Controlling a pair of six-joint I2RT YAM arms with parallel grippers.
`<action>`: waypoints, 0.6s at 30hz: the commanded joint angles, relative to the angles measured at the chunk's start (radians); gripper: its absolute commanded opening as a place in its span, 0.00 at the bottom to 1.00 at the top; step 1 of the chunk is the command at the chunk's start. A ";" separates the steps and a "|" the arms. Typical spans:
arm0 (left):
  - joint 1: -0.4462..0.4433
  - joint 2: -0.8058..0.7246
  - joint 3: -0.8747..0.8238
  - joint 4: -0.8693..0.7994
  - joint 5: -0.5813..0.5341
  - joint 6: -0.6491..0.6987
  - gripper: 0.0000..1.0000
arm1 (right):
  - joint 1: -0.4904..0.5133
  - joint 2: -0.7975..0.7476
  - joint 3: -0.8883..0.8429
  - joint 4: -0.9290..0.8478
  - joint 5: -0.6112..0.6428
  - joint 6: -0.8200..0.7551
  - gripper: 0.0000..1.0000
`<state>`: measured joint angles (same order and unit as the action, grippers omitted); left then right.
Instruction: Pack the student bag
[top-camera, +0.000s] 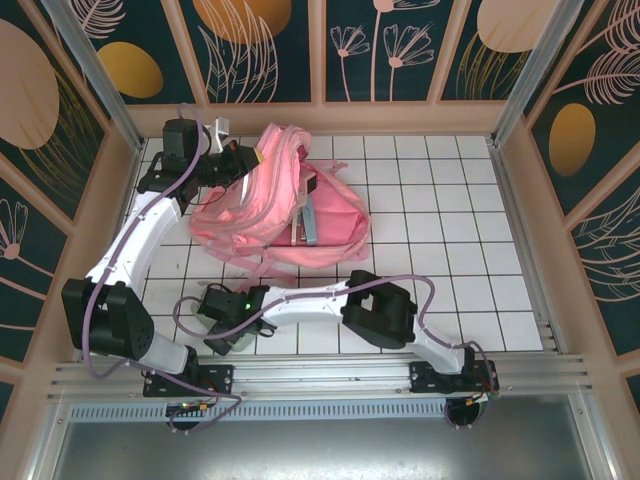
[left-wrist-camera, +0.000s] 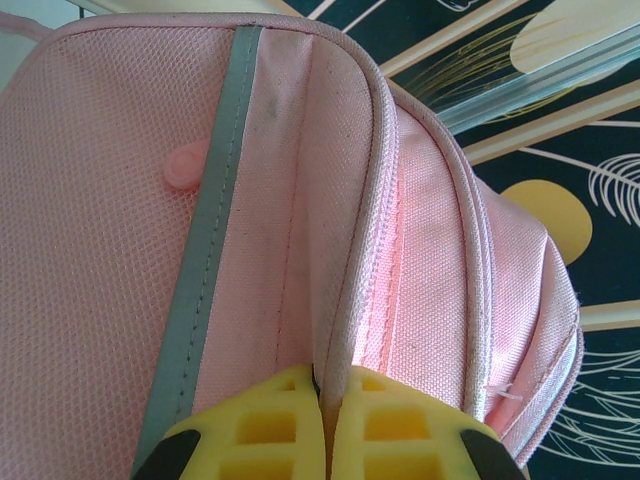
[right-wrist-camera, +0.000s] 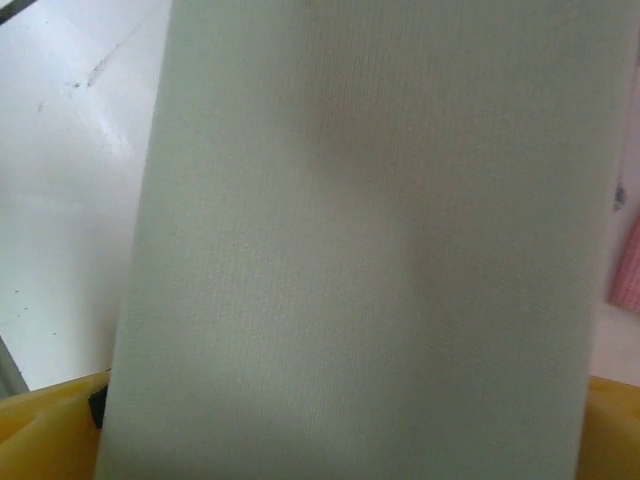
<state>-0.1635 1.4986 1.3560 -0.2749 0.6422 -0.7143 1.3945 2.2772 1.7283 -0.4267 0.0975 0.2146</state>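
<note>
Student bag (top-camera: 285, 215), large soft pink fabric backpack, lying towards back, slightly left of centre, on white tiled bench (top-camera: 450, 250), mouth gaping; flat items, one pale blue (top-camera: 312, 225), already sitting inside. Left pincer (left-wrist-camera: 325, 380) clamping its piped rim. Right pincer (top-camera: 225, 325), near-left, standing wide apart around pale flat panel (right-wrist-camera: 360, 250). Packing looking partway done; panel and zipping remaining.

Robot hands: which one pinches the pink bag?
The left hand: its yellow fingers pinch the bag along a seam; the right hand sits apart from it.

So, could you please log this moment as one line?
left gripper: shut on bag edge | right gripper: fingers either side of pale flat item, grip unclear | bag: lying on table
</note>
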 joint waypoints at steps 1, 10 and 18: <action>0.021 -0.015 0.059 0.072 0.002 0.003 0.00 | -0.016 0.021 -0.014 -0.071 0.089 -0.004 0.95; 0.021 -0.018 0.051 0.075 0.007 0.003 0.00 | -0.058 -0.121 -0.190 0.058 0.073 0.017 0.61; 0.022 -0.025 0.063 0.063 -0.006 0.016 0.00 | -0.063 -0.336 -0.364 0.149 0.082 0.036 0.59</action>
<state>-0.1635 1.4986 1.3560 -0.2752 0.6437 -0.7105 1.3331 2.0678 1.4193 -0.3191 0.1562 0.2264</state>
